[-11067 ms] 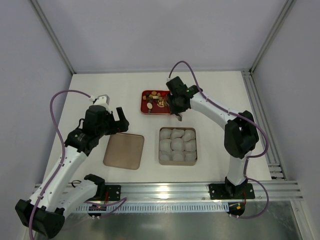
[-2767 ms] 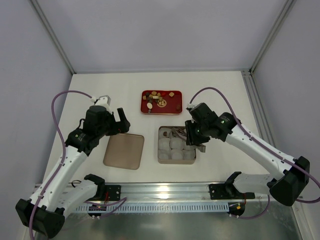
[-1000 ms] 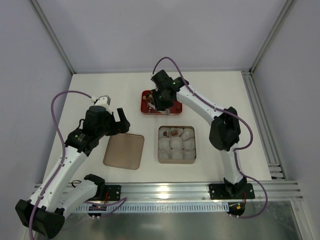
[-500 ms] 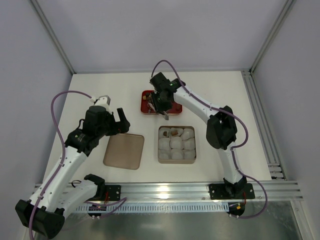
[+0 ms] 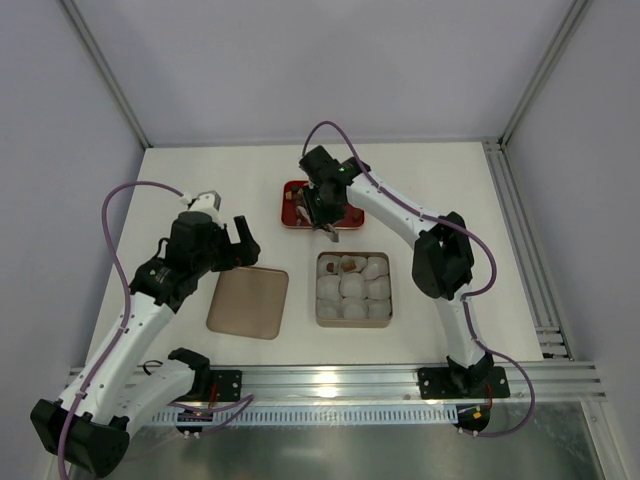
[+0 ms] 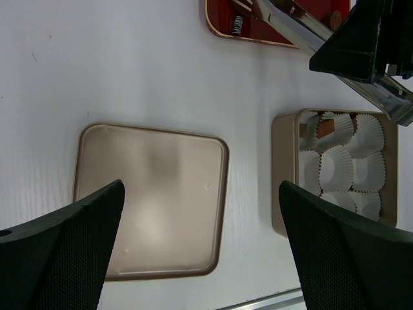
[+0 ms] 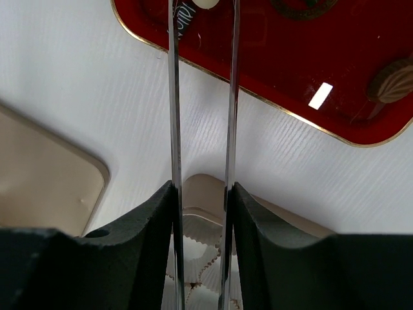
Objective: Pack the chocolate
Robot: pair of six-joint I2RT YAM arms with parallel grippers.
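tray (image 5: 352,218) back-centre on table (image 5: 200,180), chocolates (image 5: 298,203) loose in it. box (image 5: 320,290) just in front of tray, not touching. paper cups (image 5: 362,300) packed inside box, two pieces (image 5: 347,265) in back-row cups. lid (image 5: 248,302) flat on table left of box, apart. right gripper (image 7: 202,13) over tray's near-left corner. left gripper (image 6: 200,187) above lid's back edge.
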